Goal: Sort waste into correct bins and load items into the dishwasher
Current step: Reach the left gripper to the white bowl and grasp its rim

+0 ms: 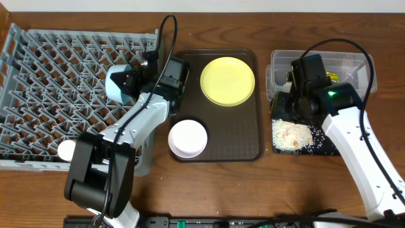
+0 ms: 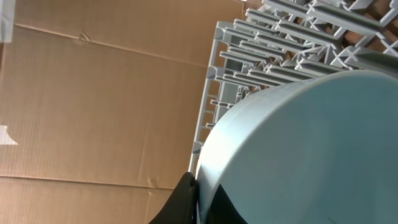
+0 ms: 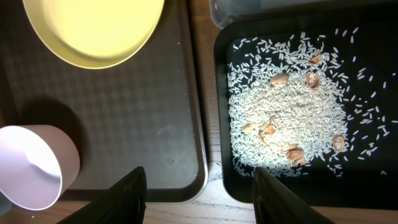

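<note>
Blue bowl (image 1: 116,84) at rack (image 1: 50,95), L pincer (image 1: 128,80) prob. clamped on it; R pincer (image 3: 198,186) apart; rice (image 3: 286,118) binned; plate (image 1: 228,81), white bowl (image 1: 188,137) pending.

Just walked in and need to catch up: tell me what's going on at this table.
The left tool grips the light-blue bowl at the grey dish rack's right edge, apparently loading it. The right tool hangs open by the left edge of the black tray, which holds rice crumbs. The yellow plate and white bowl sit on the brown serving tray, not yet loaded.
</note>
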